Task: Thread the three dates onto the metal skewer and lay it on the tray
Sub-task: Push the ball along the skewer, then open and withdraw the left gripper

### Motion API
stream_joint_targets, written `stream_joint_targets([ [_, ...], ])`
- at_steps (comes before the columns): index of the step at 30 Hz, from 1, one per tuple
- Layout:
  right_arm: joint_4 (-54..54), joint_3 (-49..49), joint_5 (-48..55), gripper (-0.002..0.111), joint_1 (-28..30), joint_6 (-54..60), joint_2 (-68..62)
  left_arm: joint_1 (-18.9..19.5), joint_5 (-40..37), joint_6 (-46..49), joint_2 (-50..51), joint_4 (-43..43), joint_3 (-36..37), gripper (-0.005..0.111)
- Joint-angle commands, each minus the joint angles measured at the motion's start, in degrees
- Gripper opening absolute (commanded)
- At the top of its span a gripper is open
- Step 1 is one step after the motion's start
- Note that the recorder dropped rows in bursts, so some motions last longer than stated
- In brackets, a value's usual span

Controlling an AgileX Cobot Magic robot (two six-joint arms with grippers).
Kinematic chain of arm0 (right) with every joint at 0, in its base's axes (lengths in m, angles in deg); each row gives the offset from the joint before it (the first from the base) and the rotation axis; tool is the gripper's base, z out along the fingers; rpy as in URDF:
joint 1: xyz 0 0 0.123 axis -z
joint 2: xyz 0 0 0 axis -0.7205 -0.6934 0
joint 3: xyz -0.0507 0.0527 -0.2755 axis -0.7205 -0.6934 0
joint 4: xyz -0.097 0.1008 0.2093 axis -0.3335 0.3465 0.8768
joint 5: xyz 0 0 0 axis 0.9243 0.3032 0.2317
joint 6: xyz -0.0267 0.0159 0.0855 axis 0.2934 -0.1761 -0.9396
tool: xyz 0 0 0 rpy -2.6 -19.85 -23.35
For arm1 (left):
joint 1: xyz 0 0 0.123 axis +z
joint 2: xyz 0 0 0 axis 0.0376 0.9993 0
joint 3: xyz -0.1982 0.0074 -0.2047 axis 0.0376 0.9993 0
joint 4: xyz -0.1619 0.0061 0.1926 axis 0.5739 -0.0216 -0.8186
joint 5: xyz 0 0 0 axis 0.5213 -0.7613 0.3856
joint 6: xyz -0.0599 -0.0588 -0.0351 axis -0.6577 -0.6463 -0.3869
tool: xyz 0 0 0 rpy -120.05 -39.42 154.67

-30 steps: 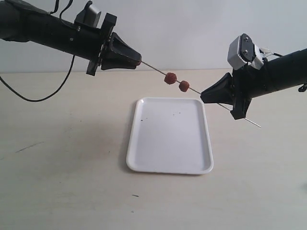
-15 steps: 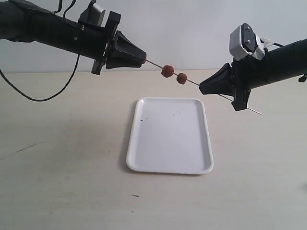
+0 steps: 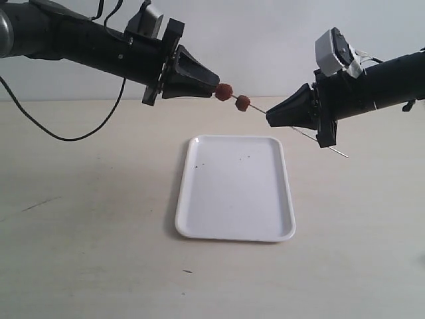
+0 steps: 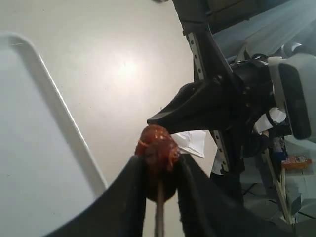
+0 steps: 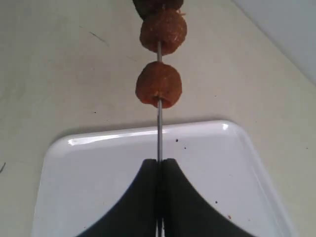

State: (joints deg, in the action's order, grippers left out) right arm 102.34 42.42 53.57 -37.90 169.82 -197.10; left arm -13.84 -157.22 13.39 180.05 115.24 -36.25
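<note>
Dates, counted: two dates (image 3: 224, 92) show plainly in the exterior view, strung on the one skewer (image 3: 256, 109) in the upper middle of the frame, higher in the picture than the single white tray (image 3: 178, 224). One date sits right against the tip of my left hand (image 3: 213, 90). The other is just beside it, with a bare stretch of rod running on down to my right hand (image 3: 269, 118). In the left wrist view my left fingers (image 4: 133, 197) are clamped on a date at the bottom centre, and the rod runs back between them. Whether that is one of the two or a third, I cannot tell. My right hand has its two fingers (image 5: 143, 197) pressed together, pinching the skewer, and the rod's tail pokes out behind it toward the right edge of the exterior view. In the right wrist view the two dates line up at top centre. A darker lump is cut off by the top edge, too cropped to name. The tray lies flat on the worktop (image 3: 93, 219) at lower centre and carries a few dark specks.
</note>
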Motion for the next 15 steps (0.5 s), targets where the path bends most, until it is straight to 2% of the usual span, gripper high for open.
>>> stream_joint_targets([
  [1, 1.6, 0.5, 0.4, 0.0, -0.2, 0.7, 0.1, -0.3, -0.1, 1.5, -0.6, 0.7, 0.0, 0.023],
  [3, 1.9, 0.5, 0.4, 0.0, -0.2, 0.7, 0.1, -0.3, -0.1, 2.0, -0.6, 0.7, 0.0, 0.025],
  [5, 2.5, 0.5, 0.4, 0.0, -0.2, 0.7, 0.1, -0.3, -0.1, 2.1, -0.6, 0.7, 0.0, 0.035],
  [8, 2.6, 0.5, 0.3, 0.0, -0.2, 0.7, 0.1, -0.3, -0.1, 2.1, -0.6, 0.6, 0.0, 0.062],
  [10, 2.9, 0.5, -0.4, 0.0, -0.2, 0.7, 0.1, -0.3, -0.1, 2.4, -0.6, 0.5, 0.0, 0.074],
  [15, 3.8, 0.3, -3.2, 0.0, -0.2, -0.3, 0.1, 0.1, -0.1, 6.2, -0.6, 0.6, 0.0, 0.075],
])
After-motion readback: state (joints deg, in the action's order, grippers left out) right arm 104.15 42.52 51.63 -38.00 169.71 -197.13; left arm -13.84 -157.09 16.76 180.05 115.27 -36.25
